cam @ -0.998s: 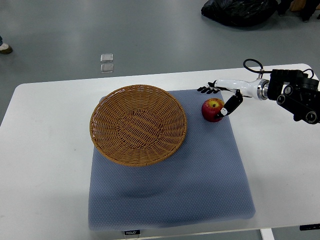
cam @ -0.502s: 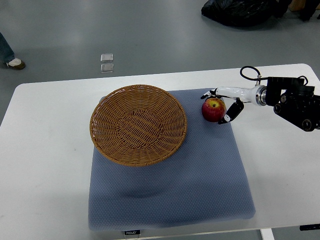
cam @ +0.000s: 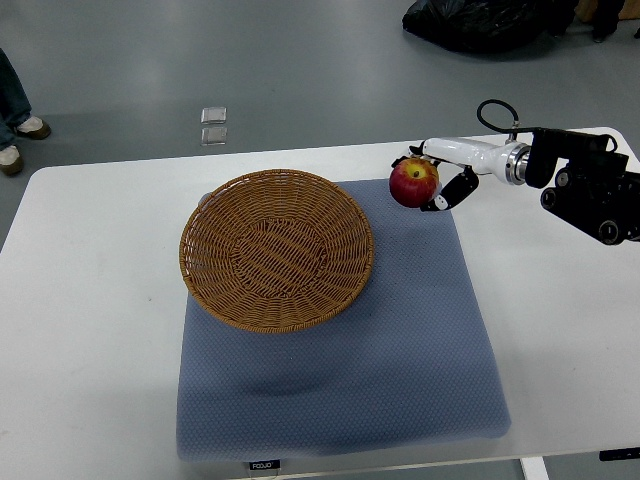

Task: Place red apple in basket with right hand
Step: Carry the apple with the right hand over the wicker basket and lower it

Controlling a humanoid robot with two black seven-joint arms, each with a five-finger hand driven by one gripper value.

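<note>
A red apple (cam: 412, 182) with a yellow patch is held in my right hand (cam: 430, 180), lifted above the far right corner of the blue-grey mat (cam: 340, 380). The fingers are curled around the apple's right and far sides. The arm (cam: 585, 185) comes in from the right edge. A round brown wicker basket (cam: 276, 248) stands empty on the mat's left part, a short way left of the apple. The left arm does not show.
The mat lies on a white table (cam: 90, 330). Two small clear squares (cam: 213, 125) lie on the floor beyond the table. A black bag (cam: 475, 22) sits on the floor at the top right. A person's legs (cam: 15, 105) show at the left edge.
My right hand closed around the apple and lifted it off the mat, moving it up and slightly left. A person's legs stepped further into view at the left edge.
</note>
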